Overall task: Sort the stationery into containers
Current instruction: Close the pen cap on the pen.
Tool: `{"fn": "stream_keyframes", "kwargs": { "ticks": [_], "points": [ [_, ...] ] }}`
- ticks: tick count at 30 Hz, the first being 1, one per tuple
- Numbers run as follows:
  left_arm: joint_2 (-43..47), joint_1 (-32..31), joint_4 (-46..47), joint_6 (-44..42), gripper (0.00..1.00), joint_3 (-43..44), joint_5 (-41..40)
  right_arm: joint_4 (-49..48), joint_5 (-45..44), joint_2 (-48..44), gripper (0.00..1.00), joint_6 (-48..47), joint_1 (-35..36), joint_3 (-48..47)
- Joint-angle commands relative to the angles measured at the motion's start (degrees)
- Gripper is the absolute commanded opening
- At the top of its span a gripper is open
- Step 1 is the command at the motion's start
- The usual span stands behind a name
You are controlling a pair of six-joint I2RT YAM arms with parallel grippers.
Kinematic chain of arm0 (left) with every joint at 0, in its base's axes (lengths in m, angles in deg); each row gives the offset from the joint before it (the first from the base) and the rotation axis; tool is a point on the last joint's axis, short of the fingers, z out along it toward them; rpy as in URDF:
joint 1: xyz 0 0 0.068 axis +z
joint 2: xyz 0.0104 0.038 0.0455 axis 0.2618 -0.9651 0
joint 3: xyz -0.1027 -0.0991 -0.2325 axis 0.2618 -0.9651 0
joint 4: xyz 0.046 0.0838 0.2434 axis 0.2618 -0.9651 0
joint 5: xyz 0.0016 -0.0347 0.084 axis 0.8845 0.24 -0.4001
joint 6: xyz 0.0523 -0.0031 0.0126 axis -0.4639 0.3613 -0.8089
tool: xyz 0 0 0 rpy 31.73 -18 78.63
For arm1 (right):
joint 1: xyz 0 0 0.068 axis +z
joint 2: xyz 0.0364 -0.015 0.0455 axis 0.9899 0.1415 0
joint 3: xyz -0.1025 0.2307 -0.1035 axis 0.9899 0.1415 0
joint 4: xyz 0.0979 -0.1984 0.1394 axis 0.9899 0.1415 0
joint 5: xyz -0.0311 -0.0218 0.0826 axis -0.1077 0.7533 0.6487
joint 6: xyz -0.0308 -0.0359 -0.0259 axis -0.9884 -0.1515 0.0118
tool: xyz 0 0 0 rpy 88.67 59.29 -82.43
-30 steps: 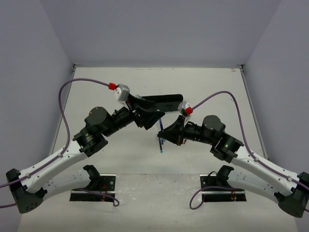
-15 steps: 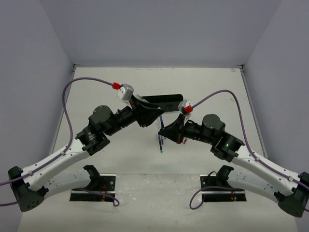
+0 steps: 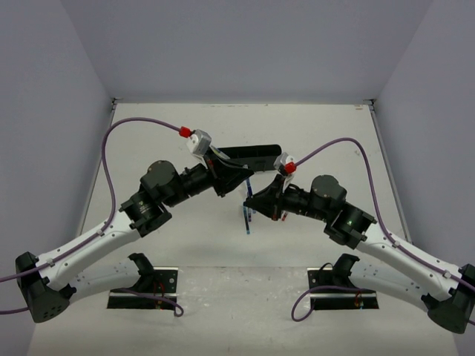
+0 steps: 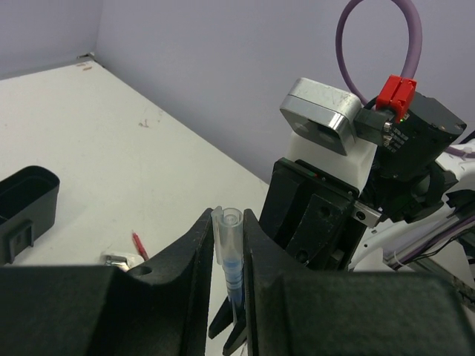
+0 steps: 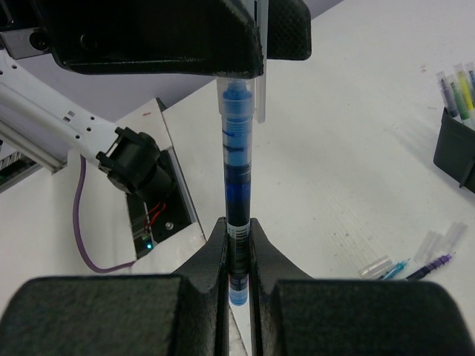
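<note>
- Above the middle of the table point(image 3: 334, 126), we see the blue pen point(image 5: 236, 170) held between both grippers.
- Our right gripper point(image 5: 237, 237) clamps its barrel.
- Our left gripper point(image 4: 226, 220) pinches its clear cap point(image 4: 227, 230).
- Black tray point(image 3: 263, 154) sits toward the far edge.

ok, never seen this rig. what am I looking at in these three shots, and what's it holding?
Two robot arms bolted to a white table, each ending in a two-finger gripper. The wide picture looks down from above and behind them; the other two come from wrist cameras, each showing its own black fingers. The right gripper is shut on the lower barrel of an upright blue pen. The left gripper clasps the same pen at its clear capped top. A black tray sits behind them with some pens in it; a few loose pens lie on the table.
</note>
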Motion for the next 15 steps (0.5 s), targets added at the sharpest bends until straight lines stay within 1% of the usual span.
{"fn": "stream_keyframes", "kwargs": {
  "ticks": [1, 3, 5, 6, 7, 8, 11, 15],
  "points": [
    [-0.6, -0.1, 2.4, -1.6, 0.19, -0.5, 5.4, -1.4, -0.5, -1.8, 0.0, -1.5, 0.0, -2.7],
    [-0.7, 0.0, 4.1, -1.7, 0.19, -1.4, 8.1, -1.7, -0.4, -2.6, 0.0, -1.5, 0.0, -2.4],
    [-0.7, 0.0, 4.6, -1.9, 0.16, -1.5, 9.3, -1.6, -0.5, -3.0, 0.0, -1.5, 0.0, -2.3],
    [-0.8, 0.0, 5.2, -2.0, 0.1, -1.6, 10.3, -1.6, -0.2, -3.2, 0.0, -1.6, 0.0, -2.2],
    [-0.8, 0.0, 6.0, -2.2, 0.02, -1.8, 11.7, -1.7, 0.2, -3.5, 0.0, -1.6, 0.0, -2.0],
    [-0.7, 0.0, 6.4, -2.3, 0.0, -1.9, 12.6, -1.8, 0.6, -3.7, 0.0, -1.8, 0.0, -1.8],
    [-1.0, 0.0, 6.9, -2.2, 0.0, -1.8, 15.1, -2.9, 2.3, -4.5, 0.0, -2.6, -0.1, -1.2],
    [-1.7, 0.0, 5.5, -1.4, 0.0, -1.9, 15.4, -6.0, 0.6, -7.6, 0.0, -1.1, -0.1, -0.1]
  ]
}}
